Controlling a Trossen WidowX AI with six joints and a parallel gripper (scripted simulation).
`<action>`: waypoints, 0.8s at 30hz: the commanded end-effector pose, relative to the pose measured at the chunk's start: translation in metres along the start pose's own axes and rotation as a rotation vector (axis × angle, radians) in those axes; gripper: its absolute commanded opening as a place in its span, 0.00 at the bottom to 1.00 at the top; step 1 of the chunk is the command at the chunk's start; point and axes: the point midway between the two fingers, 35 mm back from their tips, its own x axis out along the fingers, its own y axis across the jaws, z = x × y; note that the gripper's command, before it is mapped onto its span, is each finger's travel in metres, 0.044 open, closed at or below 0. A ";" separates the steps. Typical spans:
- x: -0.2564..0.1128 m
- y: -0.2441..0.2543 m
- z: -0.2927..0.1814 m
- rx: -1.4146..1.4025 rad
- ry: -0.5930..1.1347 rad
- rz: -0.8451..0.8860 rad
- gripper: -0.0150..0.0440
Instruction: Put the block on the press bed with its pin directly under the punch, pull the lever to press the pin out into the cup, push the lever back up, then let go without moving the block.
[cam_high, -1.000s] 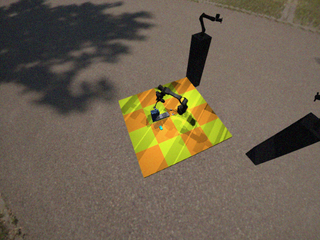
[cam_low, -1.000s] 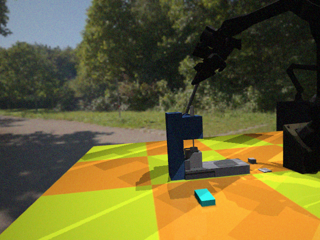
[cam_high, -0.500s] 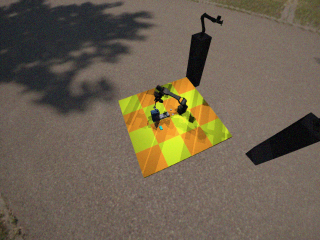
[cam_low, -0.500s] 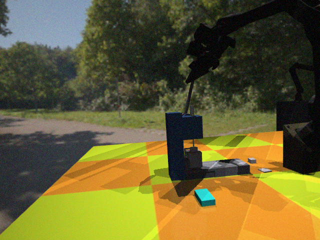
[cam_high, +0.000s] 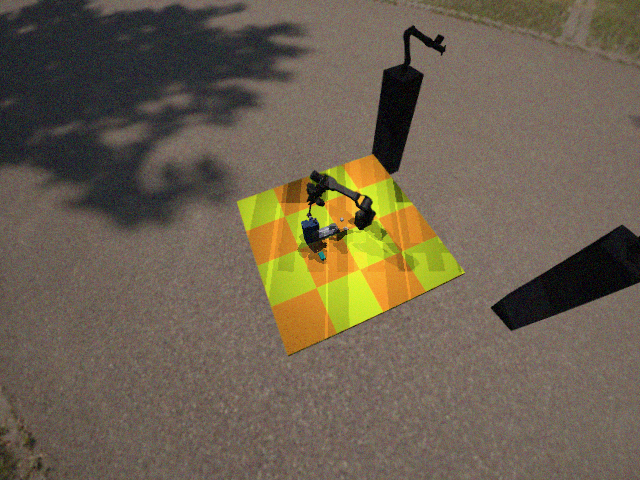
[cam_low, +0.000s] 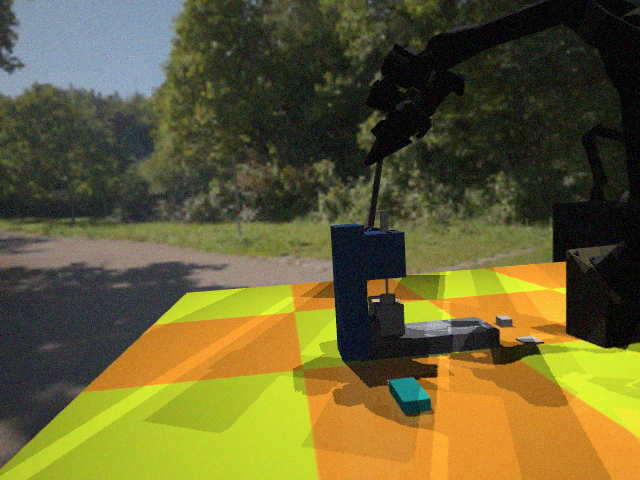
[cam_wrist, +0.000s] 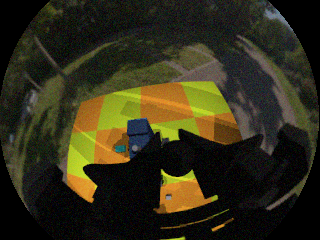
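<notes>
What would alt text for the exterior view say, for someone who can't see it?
A black gripper grips the upright lever of a blue press, whose punch meets a gray block on the bed. A teal block lies in front on a checkered mat.

leafy trees (cam_low: 268, 103) | blue sky (cam_low: 98, 41) | grey pavement (cam_high: 155, 335) | dappled shade | grass verge (cam_high: 480, 18) (cam_low: 258, 242)
</notes>
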 end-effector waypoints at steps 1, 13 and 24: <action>-0.001 0.000 -0.001 -0.001 0.000 0.000 0.39; -0.001 0.000 -0.001 -0.001 0.000 0.000 0.92; -0.001 0.000 -0.001 -0.001 0.000 0.000 1.00</action>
